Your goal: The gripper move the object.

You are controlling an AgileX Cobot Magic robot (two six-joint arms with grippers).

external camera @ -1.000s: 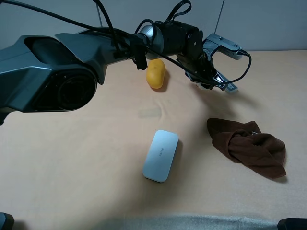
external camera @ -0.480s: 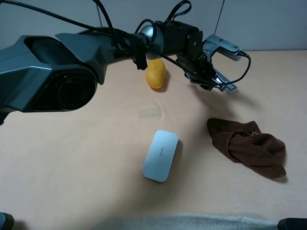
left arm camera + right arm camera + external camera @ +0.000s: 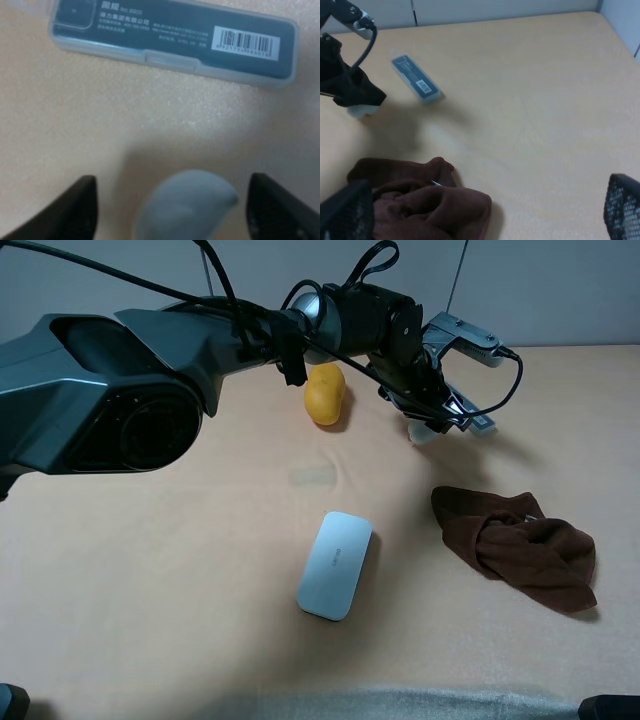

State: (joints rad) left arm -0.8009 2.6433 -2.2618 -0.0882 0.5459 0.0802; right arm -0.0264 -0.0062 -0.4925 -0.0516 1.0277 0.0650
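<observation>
The object, a tiny pale bluish duck (image 3: pixel 186 204), lies on the tan table between my left gripper's (image 3: pixel 177 200) fingers, which stand wide apart. It is blurred and its beak does not show. In the exterior high view the left gripper (image 3: pixel 437 417) reaches across to the back right, with the duck (image 3: pixel 420 432) showing just under it. The right wrist view shows the duck (image 3: pixel 358 109) under that black gripper (image 3: pixel 351 91). My right gripper (image 3: pixel 480 212) is open and empty, high over the brown cloth.
A clear plastic case with a dark insert (image 3: pixel 172 37) lies just beyond the duck; it also shows in the right wrist view (image 3: pixel 415 78). A yellow fruit (image 3: pixel 325 393) sits at the back, a white oblong case (image 3: pixel 336 564) in the middle, a crumpled brown cloth (image 3: pixel 520 545) on the right.
The left gripper has shifted slightly, and the pale duck now shows on the table under it, where it was hidden before. Nothing else has moved.
</observation>
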